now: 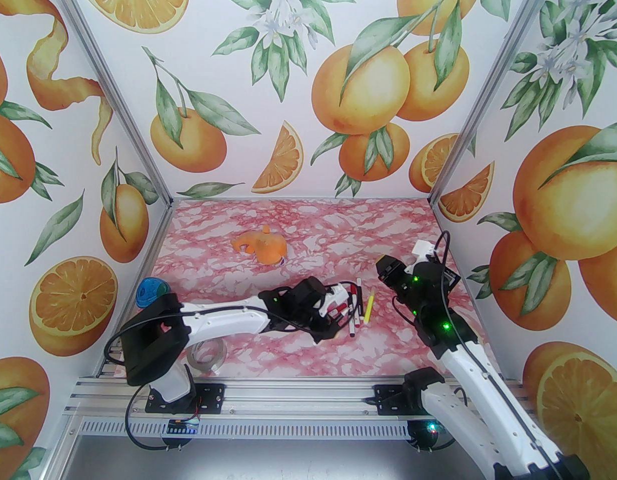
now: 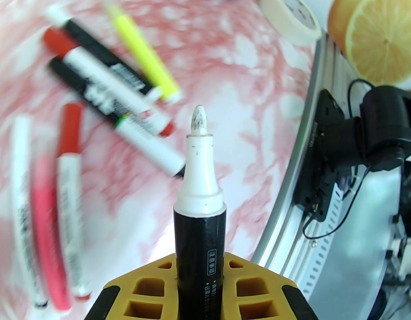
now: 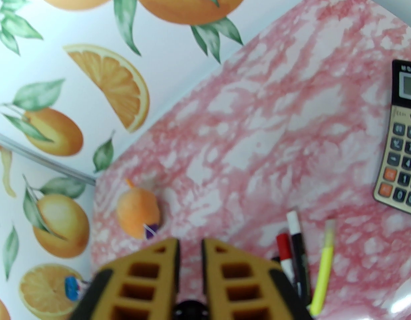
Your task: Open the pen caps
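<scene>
My left gripper [image 2: 199, 278] is shut on a black pen [image 2: 199, 245] that points away from the camera. Its white neck and worn tip [image 2: 199, 120] are bare, with no cap on. Below it on the table lie several pens [image 1: 356, 308], among them a yellow one [image 2: 145, 55], a pink one [image 2: 47, 225] and white barrels with red caps [image 2: 70, 128]. My right gripper [image 1: 386, 268] hangs raised to the right of the pile. Its fingers [image 3: 159, 272] stand a narrow gap apart around a small black round piece [image 3: 190, 307], seemingly a black cap.
A calculator [image 3: 403, 138] lies at the right of the table. An orange plush toy [image 1: 261, 245] sits toward the back. A roll of tape [image 1: 206, 355] lies near the left arm's base, and a blue ball [image 1: 149, 292] rests by the left wall.
</scene>
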You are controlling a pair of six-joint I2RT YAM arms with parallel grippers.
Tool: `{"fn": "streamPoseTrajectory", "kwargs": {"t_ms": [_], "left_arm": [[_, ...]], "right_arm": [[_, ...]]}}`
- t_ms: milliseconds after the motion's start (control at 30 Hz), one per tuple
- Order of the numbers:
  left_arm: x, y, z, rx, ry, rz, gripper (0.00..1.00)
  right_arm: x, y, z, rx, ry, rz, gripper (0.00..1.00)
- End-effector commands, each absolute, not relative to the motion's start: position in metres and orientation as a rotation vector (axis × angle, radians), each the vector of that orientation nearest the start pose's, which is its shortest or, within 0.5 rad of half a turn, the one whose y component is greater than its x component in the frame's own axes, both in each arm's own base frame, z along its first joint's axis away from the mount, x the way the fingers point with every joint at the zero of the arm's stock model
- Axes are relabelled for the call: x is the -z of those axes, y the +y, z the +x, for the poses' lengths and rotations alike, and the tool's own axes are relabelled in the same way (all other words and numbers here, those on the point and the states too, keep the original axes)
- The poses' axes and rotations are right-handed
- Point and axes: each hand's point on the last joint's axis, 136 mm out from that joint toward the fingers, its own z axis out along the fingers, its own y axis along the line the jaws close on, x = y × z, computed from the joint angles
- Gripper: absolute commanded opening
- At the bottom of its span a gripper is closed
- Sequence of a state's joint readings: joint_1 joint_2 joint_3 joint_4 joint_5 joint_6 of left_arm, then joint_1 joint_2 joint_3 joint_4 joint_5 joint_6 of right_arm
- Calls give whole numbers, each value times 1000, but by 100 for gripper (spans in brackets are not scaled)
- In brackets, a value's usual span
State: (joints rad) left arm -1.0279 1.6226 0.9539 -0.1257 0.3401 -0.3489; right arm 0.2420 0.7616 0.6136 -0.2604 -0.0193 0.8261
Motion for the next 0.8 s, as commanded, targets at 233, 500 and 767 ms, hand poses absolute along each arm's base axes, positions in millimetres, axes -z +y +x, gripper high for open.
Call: {"fn": "streamPoseTrajectory", "kwargs": {"t_ms": [233, 500, 767], "left_arm": [[-171, -346, 211, 1044, 2184, 788, 0], [-177, -293, 222, 1003, 2177, 677, 0], [-174, -277, 226, 995, 2183, 639, 0]], "right_arm": [[-121, 64, 254, -391, 2372, 540, 9], [-85, 62, 243, -95, 2548, 423, 9], [-77, 81, 261, -117, 2582, 258, 9]]}}
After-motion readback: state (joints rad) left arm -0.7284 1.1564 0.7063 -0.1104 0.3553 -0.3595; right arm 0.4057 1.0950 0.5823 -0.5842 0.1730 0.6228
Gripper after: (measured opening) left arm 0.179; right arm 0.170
